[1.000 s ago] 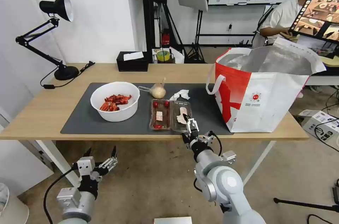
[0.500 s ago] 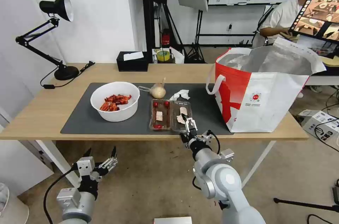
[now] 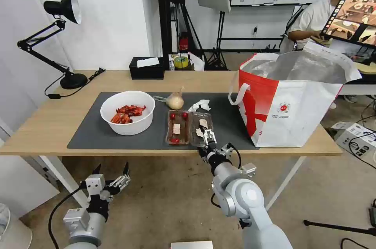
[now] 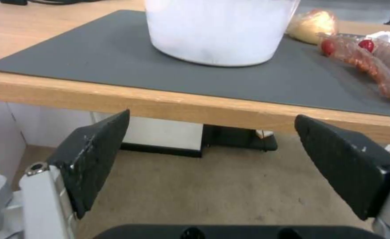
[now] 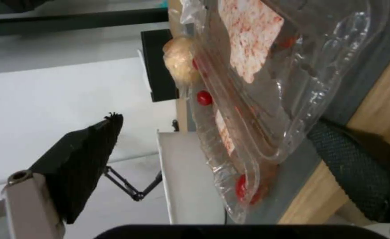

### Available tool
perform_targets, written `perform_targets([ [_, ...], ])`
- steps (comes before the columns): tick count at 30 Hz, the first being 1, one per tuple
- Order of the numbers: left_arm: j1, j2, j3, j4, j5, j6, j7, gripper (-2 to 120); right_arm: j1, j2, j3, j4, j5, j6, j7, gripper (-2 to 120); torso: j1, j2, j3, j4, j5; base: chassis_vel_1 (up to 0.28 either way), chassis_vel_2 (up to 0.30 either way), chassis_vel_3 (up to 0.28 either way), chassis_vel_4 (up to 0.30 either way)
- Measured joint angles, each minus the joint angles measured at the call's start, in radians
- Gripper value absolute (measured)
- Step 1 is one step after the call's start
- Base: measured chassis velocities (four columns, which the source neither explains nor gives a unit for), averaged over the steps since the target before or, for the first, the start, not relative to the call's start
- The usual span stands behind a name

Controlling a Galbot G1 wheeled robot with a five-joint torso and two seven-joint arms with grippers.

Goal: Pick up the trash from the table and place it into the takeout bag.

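Right tool [image 3: 208, 138] at the near tabletop [image 3: 47, 123] edge, fingers spread wide, one above and one below the near end of the clamshell [image 3: 189, 127], not yet closed on it. Clamshell lies open on the grey mat [image 3: 90, 133], tomatoes inside. Bowl [image 3: 127, 117] of shells to its left; beige food bag [image 3: 175, 100] and tissue [image 3: 199, 104] just behind. Takeout bag [image 3: 290, 100] upright at right, mouth open. Left tool [image 3: 111, 170] wide, parked below the tabletop edge.

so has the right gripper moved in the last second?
Yes. The right gripper has crept forward and toward the robot's left along the clamshell box, which lies unmoved on the mat; jaws open.
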Motion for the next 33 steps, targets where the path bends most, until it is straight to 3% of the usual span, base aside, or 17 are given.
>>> perform_targets([
  [33, -0.025, 0.009, 0.009, 0.030, -0.005, -0.018, -0.020, 100, 0.098, -0.042, -0.002, -0.019, -0.215, -0.030, -0.039, 100, 0.000, 0.000, 0.000, 0.0000, 0.0000, 0.000, 0.000, 0.000, 0.000],
])
